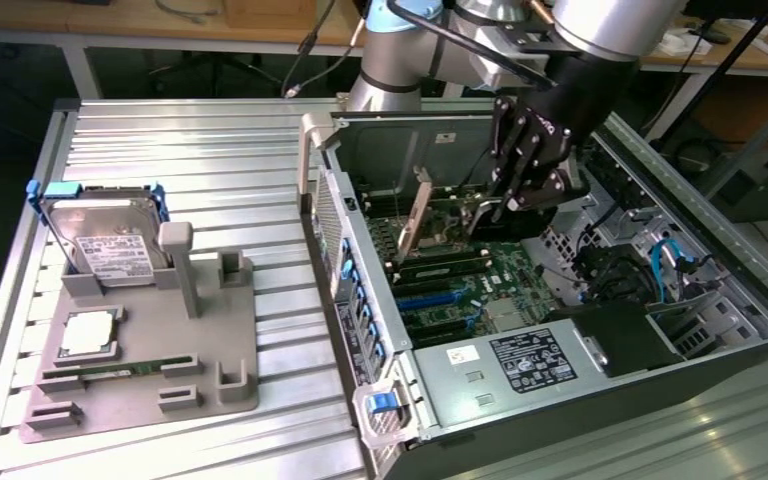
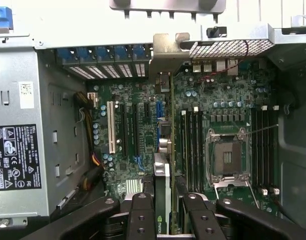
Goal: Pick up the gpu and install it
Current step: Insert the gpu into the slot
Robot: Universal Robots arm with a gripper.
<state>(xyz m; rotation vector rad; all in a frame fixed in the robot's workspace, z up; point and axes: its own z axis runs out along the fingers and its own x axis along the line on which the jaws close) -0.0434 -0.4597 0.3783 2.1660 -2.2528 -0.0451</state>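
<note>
The gpu [image 2: 164, 200] stands on edge inside the open computer case [image 1: 704, 290], held between the gripper's fingers [image 2: 142, 215] directly above the motherboard [image 2: 138, 125]. In the wrist view the card runs edge-on away from the camera: a thin green board with a black strip carrying a small green logo near the fingers, and its silver end bracket [image 2: 168, 47] reaching the case's rear slot wall beside the row of blue slot clips [image 2: 105, 54]. The gripper [image 2: 165, 220] has its jaws closed partway, clamping the card's near end on both faces.

The exterior view shows what the wrist camera cannot: the card [image 1: 418, 215] hangs upright with its tan-looking bracket edge tilted slightly, low over the board, and the black gripper [image 1: 518, 195] comes down from the grey arm [image 1: 398, 50] above the case. Whether the card's lower edge is seated in a slot I cannot tell in either view.

The wrist view gives the board's detail: a white expansion slot [image 2: 111, 127], 2 black slots next to it, memory slots flanking an empty CPU socket [image 2: 228, 157], and the labelled power supply [image 2: 15, 157].

On the exterior view's left, a grey fixture tray [image 1: 144, 340] sits on the ribbed metal table [image 1: 184, 150], holding an upright hard drive [image 1: 107, 240] in a blue frame, a CPU [image 1: 91, 332] and a RAM stick [image 1: 111, 370].
</note>
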